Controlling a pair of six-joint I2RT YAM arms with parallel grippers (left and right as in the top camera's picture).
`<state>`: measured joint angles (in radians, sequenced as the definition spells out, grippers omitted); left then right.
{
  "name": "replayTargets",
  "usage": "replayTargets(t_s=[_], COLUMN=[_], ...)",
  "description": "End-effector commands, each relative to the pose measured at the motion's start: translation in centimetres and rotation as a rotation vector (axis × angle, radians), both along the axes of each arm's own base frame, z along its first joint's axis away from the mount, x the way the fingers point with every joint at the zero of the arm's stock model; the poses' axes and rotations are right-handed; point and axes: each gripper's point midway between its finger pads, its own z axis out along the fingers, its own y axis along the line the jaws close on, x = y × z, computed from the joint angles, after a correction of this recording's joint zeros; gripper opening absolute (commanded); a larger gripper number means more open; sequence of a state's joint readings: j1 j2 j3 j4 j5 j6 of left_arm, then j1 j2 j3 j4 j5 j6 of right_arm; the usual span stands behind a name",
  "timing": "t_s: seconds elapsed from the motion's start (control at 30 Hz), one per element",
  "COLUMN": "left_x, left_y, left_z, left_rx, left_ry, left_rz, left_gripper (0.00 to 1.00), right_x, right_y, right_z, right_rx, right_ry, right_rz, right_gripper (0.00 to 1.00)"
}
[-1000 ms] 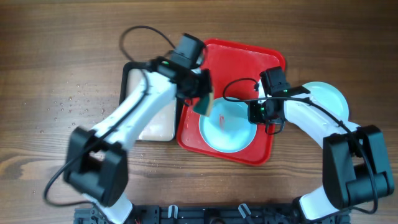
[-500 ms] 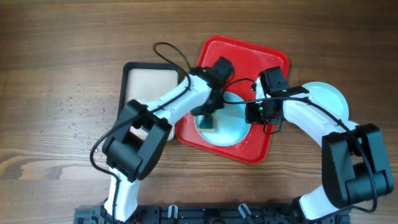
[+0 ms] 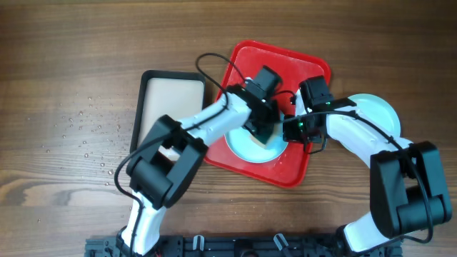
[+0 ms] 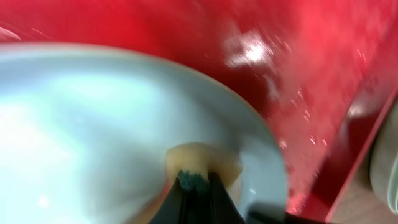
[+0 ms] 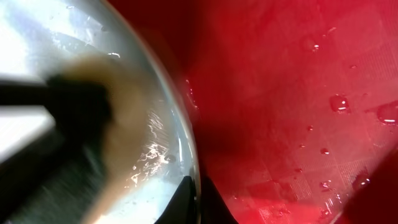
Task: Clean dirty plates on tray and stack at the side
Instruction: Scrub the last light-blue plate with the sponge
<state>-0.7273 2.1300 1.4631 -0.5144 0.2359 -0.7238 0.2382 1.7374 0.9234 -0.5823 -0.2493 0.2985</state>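
A pale light-blue plate point(image 3: 246, 148) lies on the red tray point(image 3: 289, 64). My left gripper point(image 3: 261, 128) is shut on a sponge with a dark green top and yellow base point(image 4: 202, 167) and presses it on the plate point(image 4: 93, 124) near its right rim. My right gripper point(image 3: 289, 130) is shut on the plate's right rim point(image 5: 186, 149), one finger each side. The sponge point(image 5: 121, 130) shows blurred in the right wrist view. Another pale blue plate point(image 3: 378, 111) lies on the table to the right of the tray.
A black-rimmed cream tray point(image 3: 171, 107) stands left of the red tray. Water drops point(image 3: 78, 125) dot the wooden table at the left. The red tray floor point(image 5: 298, 112) is wet.
My left gripper has carried the sponge from the tray's left edge rightward across the plate to near its right rim. The right gripper has kept its hold on the rim.
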Motion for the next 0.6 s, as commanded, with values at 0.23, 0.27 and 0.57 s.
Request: replayTargets(t_s=[0.23, 0.27, 0.57], left_x=[-4.1, -3.5, 0.9], left_y=[10.5, 12.5, 16.9], left_z=[-5.1, -4.7, 7.2], left_rx=[0.418, 0.489, 0.434], left_ry=[0.224, 0.201, -0.057], left_rz=[0.096, 0.124, 0.297], left_gripper=[0.04, 0.04, 0.04], right_x=[-1.0, -1.0, -1.4], right_y=[-1.3, -1.3, -1.6], right_z=[-1.6, -1.6, -1.7], right_rx=[-0.082, -0.082, -0.088], right_ry=[0.040, 0.040, 0.059], right_rz=[0.003, 0.003, 0.007], right_gripper=[0.04, 0.04, 0.04])
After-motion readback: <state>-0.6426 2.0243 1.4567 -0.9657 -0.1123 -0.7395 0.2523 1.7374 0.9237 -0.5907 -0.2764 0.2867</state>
